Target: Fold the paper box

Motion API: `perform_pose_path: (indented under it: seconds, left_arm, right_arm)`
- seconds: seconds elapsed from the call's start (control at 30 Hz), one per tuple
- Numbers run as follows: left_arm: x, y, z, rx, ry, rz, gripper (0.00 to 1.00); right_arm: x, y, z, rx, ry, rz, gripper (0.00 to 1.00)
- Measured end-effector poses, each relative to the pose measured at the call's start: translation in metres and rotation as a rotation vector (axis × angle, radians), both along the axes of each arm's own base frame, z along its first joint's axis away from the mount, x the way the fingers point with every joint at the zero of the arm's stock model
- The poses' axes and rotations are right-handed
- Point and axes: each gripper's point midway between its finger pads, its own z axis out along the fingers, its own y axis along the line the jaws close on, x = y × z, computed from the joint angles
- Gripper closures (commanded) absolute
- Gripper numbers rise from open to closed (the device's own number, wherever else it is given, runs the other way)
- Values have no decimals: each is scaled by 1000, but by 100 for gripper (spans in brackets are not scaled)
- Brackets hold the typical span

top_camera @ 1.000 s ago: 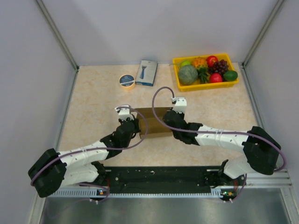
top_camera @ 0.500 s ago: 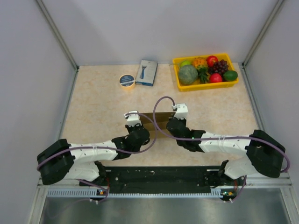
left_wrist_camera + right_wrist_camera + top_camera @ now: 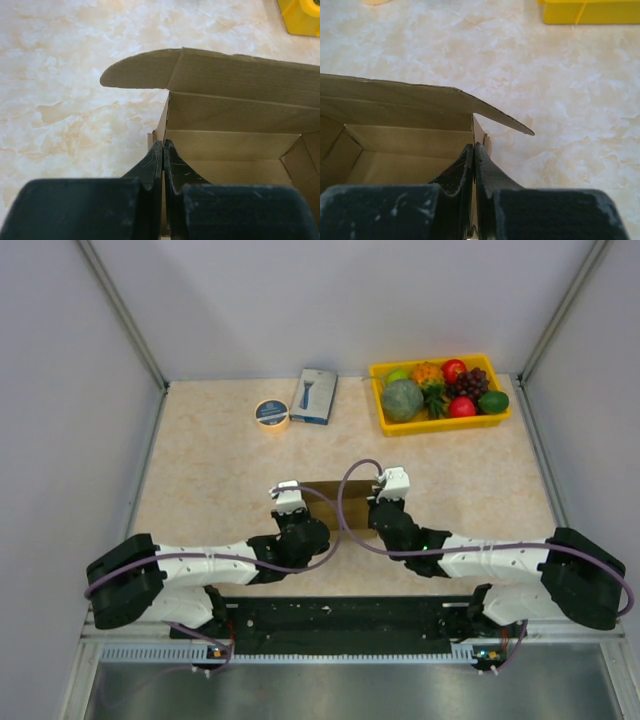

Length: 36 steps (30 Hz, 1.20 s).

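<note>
The left end wall of the paper box is being pinched between the pressed-together fingers of the left gripper. The right end wall is being pinched likewise by the right gripper. The box is being held open-topped at mid-table. Farther back, a tape roll, a small blue-and-white box and a yellow tray of fruit are being seen, well apart from it.

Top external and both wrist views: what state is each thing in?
paper box: half formed, walls raised, top flap open.
left end effector: shut on the box's left end wall.
right end effector: shut on its right end wall.
yellow tray: loaded with fruit.
tape roll: lying flat.
blue-and-white box: lying flat.
</note>
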Motion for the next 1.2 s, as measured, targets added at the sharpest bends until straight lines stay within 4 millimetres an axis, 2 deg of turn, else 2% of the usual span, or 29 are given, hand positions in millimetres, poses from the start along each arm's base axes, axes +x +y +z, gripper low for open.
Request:
perform_pose_path:
  seconds: [0.17,0.27,0.6,0.7,0.97,1.2]
  left_arm:
    - [9,0,17,-3,-70,24,100]
    - [17,3,24,6,-108,43,100]
    - [38,13,8,59,-146,57,100]
    - [38,14,7,51,-159,45,100]
    - [34,10,3,8,-173,-6,100]
    - [33,9,1,-4,-180,-20,100]
  right_arm:
    - [9,7,17,14,-76,11,100]
    - [15,11,18,-3,-109,7,100]
    - [27,22,10,-71,-178,18,100]
    - [28,22,13,-54,-194,17,100]
    - [23,16,4,-45,-195,24,96]
    - [22,16,3,-28,-191,23,97]
